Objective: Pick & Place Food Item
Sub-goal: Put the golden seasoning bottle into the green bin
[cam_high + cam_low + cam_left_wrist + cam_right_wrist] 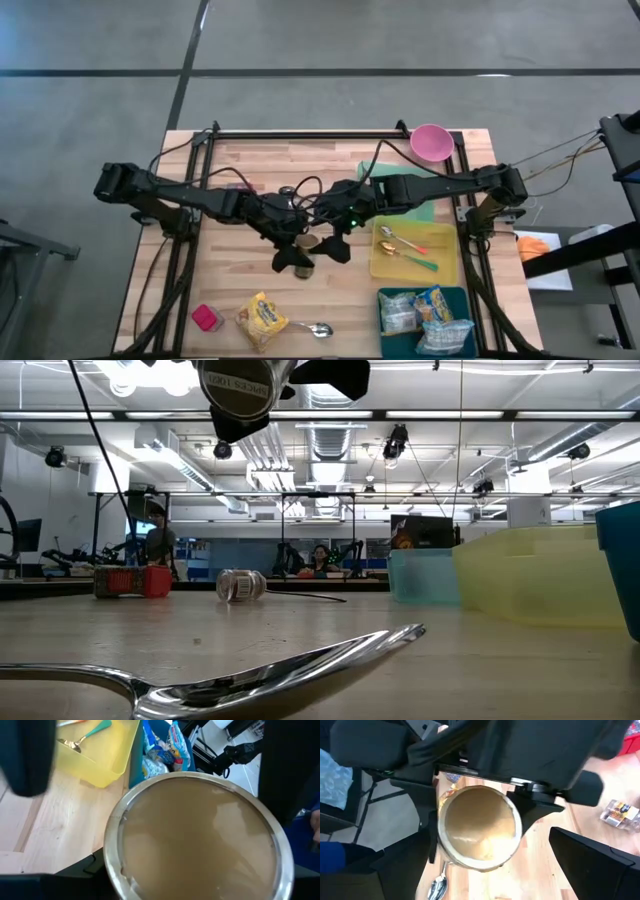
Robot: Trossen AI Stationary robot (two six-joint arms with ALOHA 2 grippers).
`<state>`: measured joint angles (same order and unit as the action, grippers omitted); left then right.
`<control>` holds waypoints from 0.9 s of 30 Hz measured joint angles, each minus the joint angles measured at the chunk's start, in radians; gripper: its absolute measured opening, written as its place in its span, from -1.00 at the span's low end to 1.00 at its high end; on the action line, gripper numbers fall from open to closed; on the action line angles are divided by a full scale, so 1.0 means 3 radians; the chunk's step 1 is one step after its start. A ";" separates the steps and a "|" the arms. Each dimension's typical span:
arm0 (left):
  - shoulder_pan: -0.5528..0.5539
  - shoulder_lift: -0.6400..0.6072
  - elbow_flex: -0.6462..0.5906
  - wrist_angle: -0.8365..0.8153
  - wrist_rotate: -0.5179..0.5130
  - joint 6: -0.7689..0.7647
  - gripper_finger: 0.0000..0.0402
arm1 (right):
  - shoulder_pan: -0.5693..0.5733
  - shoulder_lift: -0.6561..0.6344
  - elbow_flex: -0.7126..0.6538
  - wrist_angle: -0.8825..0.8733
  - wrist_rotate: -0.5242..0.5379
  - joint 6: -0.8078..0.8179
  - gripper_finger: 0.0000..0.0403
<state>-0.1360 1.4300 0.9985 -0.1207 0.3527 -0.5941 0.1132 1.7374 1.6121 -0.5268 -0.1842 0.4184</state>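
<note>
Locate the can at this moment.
The can is at the table's middle in the high view, held off the surface by the left gripper, with the open right gripper beside it and the yellow tray to its right.

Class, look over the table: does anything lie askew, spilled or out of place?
One small can lies tipped on its side on the wooden table, apart from the bins. A loose spoon lies on bare wood while other cutlery sits in the yellow tray. Nothing looks spilled.
</note>
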 joint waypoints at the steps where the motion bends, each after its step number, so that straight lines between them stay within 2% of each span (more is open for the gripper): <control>1: 0.0000 0.0000 0.0000 0.0000 -0.0016 0.0001 0.41 | 0.0002 0.0000 -0.0007 0.0003 -0.0008 0.0022 0.98; 14: 0.0000 0.0000 -0.0001 -0.0003 -0.0218 0.0090 0.41 | 0.0000 0.0000 -0.0045 0.0109 -0.0113 0.0428 0.98; 27: 0.0000 0.0000 0.0076 0.0013 -0.0155 0.0174 0.41 | 0.0024 -0.0006 -0.0214 0.0283 -0.0131 0.0518 0.98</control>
<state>-0.1360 1.4300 1.0214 -0.1169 0.3061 -0.5419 0.1204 1.7355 1.5478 -0.4420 -0.2236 0.5739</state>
